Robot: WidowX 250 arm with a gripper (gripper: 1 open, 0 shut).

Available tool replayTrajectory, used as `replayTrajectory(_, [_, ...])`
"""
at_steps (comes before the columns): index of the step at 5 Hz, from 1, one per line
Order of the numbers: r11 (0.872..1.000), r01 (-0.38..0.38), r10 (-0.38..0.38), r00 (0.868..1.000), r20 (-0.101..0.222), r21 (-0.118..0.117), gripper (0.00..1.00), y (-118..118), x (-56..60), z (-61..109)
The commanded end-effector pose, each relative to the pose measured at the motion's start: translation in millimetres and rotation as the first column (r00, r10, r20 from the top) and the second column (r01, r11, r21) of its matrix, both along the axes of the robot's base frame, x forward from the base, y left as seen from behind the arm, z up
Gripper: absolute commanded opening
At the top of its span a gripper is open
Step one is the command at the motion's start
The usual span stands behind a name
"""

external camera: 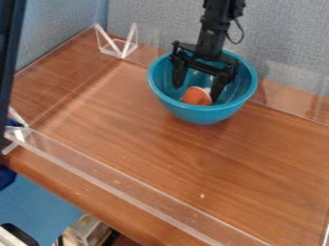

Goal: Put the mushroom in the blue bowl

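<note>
Mushroom (197,96), rounded and orange, sits in glossy blue bowl (194,113); end effector (198,85) wide.

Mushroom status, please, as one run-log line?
mushroom: in blue bowl | fingers: open, above mushroom | placement: done

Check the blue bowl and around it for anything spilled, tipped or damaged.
Nothing stands out: the blue bowl sits upright, the mushroom lies inside it, and no spill or damage shows.
</note>
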State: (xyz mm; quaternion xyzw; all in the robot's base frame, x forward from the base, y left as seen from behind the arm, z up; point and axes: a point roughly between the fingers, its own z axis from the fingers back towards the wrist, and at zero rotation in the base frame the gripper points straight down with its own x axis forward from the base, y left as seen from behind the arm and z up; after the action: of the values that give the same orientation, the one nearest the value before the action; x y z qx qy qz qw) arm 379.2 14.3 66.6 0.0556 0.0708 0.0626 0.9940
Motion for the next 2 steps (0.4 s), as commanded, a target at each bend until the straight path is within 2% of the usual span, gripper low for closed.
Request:
replayTrajectory(1, [1.000, 0.004, -0.004, 0.995, 0.098, -0.004, 1.00, -6.3, 1.8, 37.3])
replayTrajectory(2, [1.000, -0.003, 0.004, 0.994, 0.108, -0.007, 1.00, -7.7, -0.9, 41.3])
